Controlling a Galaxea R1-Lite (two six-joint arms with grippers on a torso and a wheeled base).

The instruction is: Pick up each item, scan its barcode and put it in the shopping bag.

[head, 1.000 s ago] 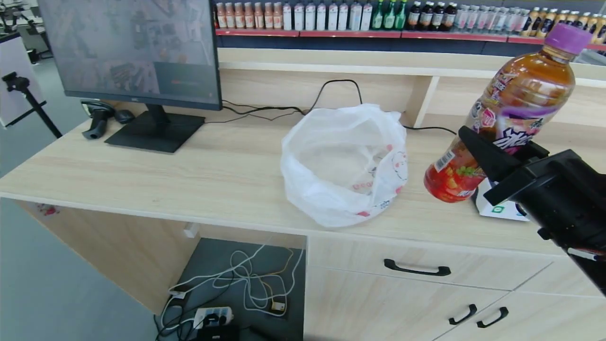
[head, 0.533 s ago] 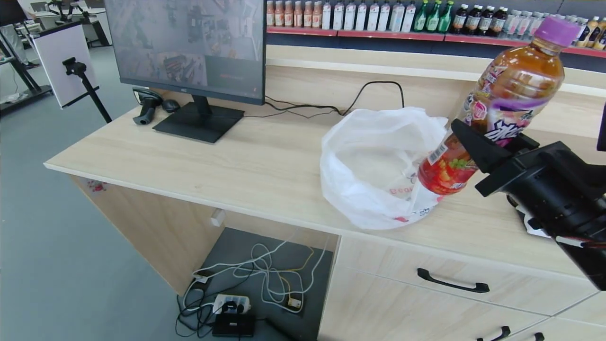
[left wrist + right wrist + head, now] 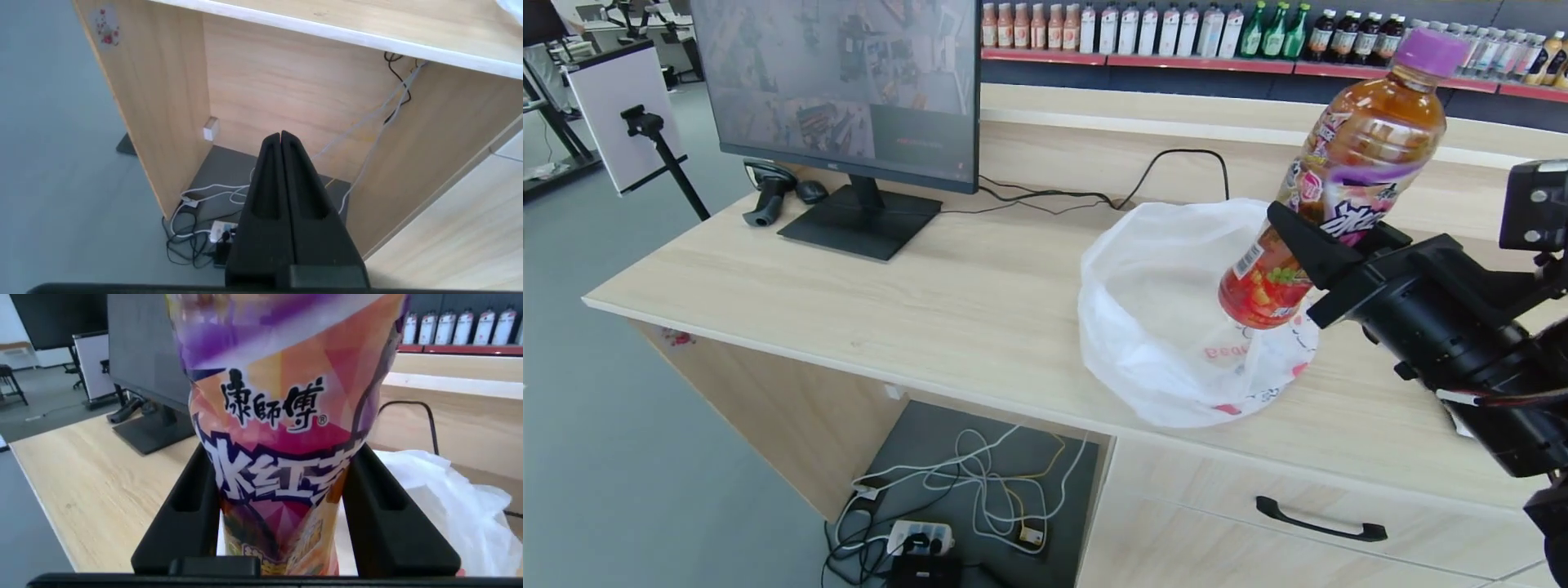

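Bottle (image 3: 1339, 163) is clamped around its label by the right gripper (image 3: 1319, 237), with one finger pressed to each side. It is held in the air and tilted, purple cap up and leaning away, its red base just above the open mouth of the shopping bag (image 3: 1168, 327). The white bag is slumped open on the worktop (image 3: 890, 286), close to the front edge. Over at the far left corner a monitor (image 3: 837, 90) is stood, and a barcode scanner (image 3: 764, 196) and a mouse (image 3: 810, 191) are laid just beside its base. The left gripper (image 3: 282, 155) is seen clenched, fingers flat together with nothing between them, held low in front of the worktop's open underside, above the floor cables (image 3: 221, 233).
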